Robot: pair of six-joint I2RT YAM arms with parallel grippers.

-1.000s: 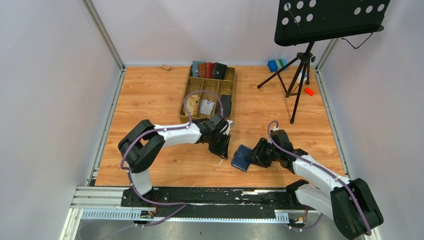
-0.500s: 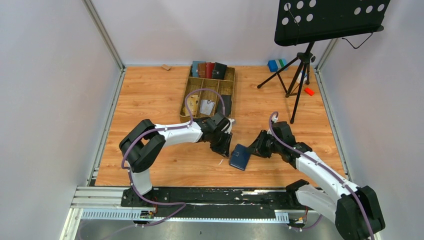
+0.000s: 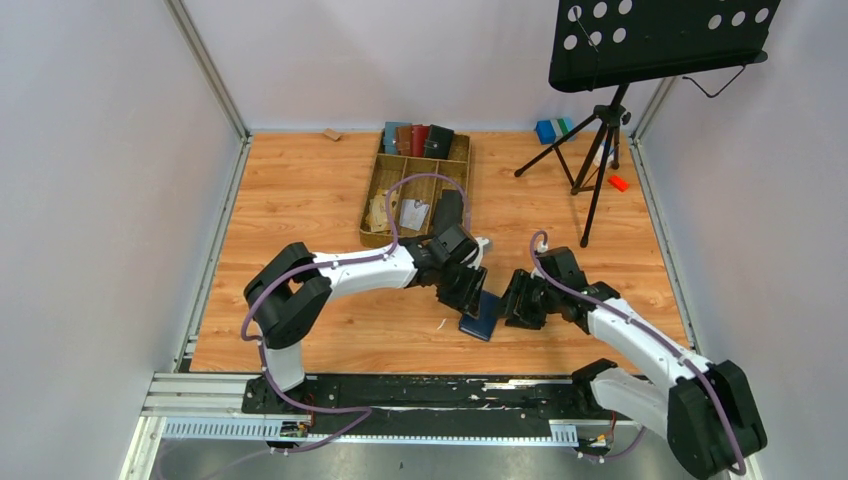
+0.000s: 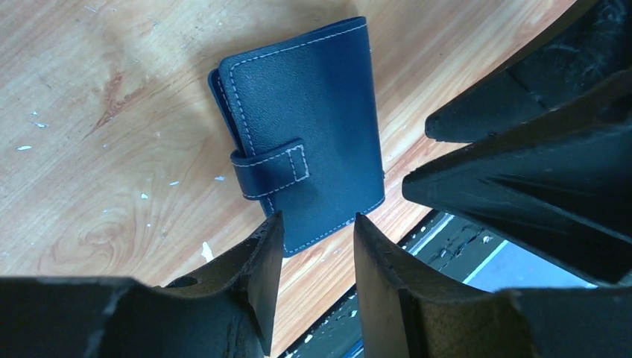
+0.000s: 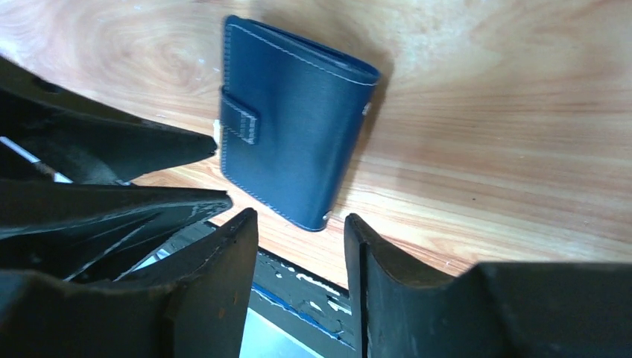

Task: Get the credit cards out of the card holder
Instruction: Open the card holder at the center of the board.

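- The left gripper has its two fingers spread and nothing is between them. In the left wrist view the tips stand at the lower middle, over the bottom edge of the card holder.
- The right gripper is also spread and pinches nothing. Its tips are at the bottom middle of the right wrist view, just under the holder's lower corner.
- The card holder is navy-blue with pale stitching. It lies flat and closed on the wooden table, with its strap tab folded over one long edge.
- In the top view the holder is at the lower centre, between the two grippers. I cannot tell if either one touches it.
- A wooden tray with compartments is at the upper centre. A row of other holders stands at its far end.
- A black music stand is at the upper right.
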